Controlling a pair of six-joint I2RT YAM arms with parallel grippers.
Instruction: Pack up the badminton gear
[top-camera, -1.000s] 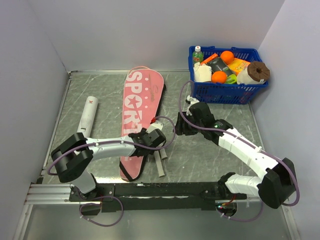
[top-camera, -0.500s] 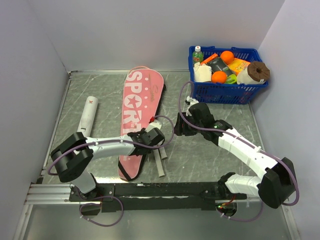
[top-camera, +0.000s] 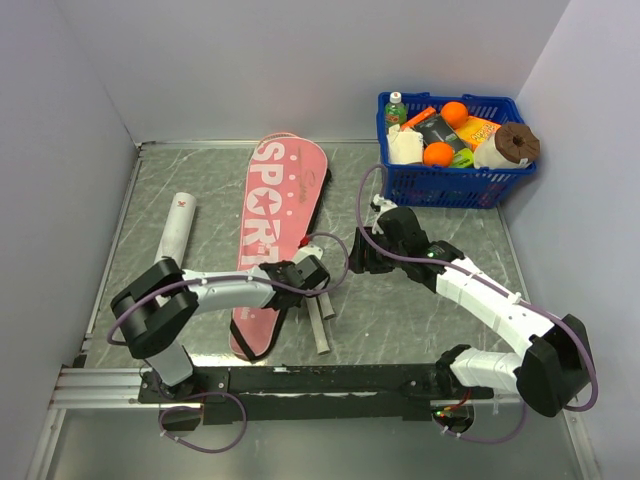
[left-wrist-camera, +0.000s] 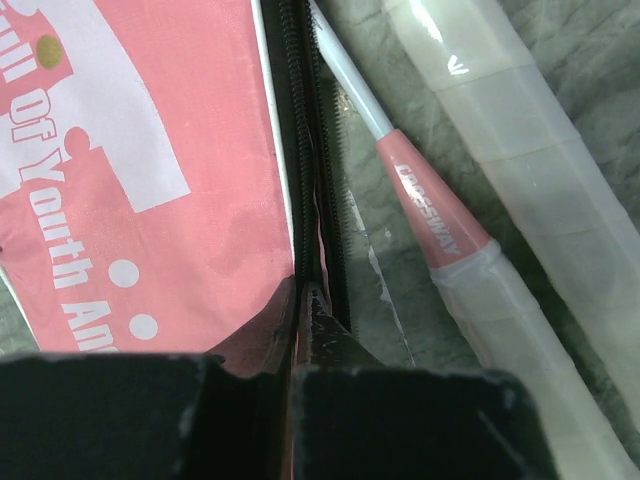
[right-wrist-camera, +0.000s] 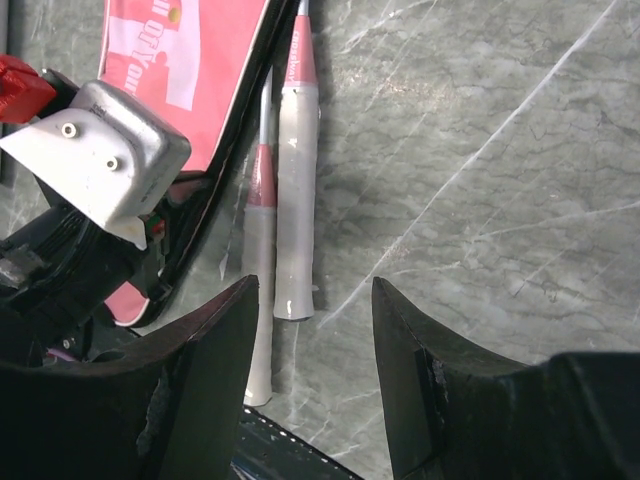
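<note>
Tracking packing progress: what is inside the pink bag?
The pink bag hides its interior. Two racket handles lie outside, beside its zipper edge; their shafts run along it. Whether the heads sit inside or underneath cannot be told.

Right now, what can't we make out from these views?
- Heads of two pink-framed rackets: top view, hidden by the pink racket-shaped fabric bag; only handles show.
- Zip pull, if gripped: left wrist view, the shut left pincer covers it.
- Small white shuttlecock: in no view.
- White tube contents: top view, too small.
</note>
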